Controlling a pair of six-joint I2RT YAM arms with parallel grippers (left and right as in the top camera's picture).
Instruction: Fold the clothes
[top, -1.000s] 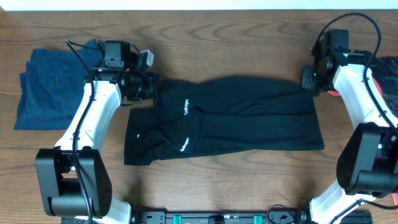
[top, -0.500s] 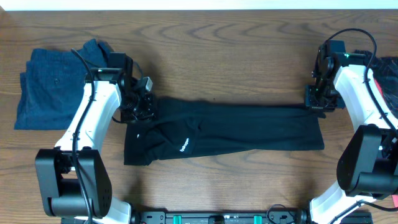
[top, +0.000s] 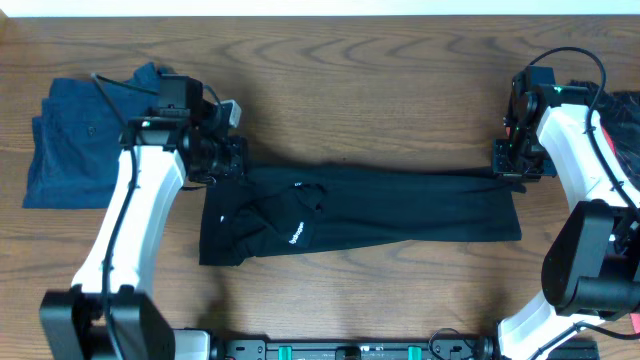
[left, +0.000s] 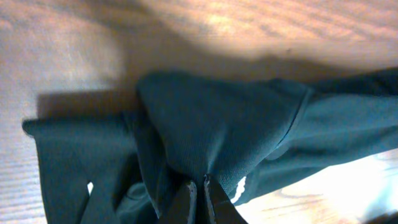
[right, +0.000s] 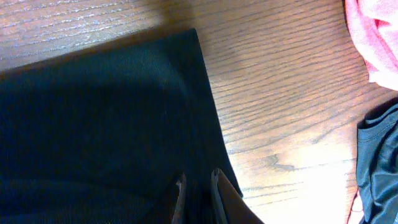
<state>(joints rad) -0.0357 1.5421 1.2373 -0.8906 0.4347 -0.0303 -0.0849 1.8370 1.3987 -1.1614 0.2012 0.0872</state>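
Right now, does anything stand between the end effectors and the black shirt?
Nothing visible does. The left end effector and the right end effector each pinch an edge of the black shirt, at its opposite ends.

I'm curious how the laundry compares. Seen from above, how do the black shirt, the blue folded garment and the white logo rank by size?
Largest to smallest in the overhead view:
1. black shirt, stretched across the middle of the table
2. blue garment, clearly smaller, with one corner hidden
3. white logo, a tiny mark on the shirt
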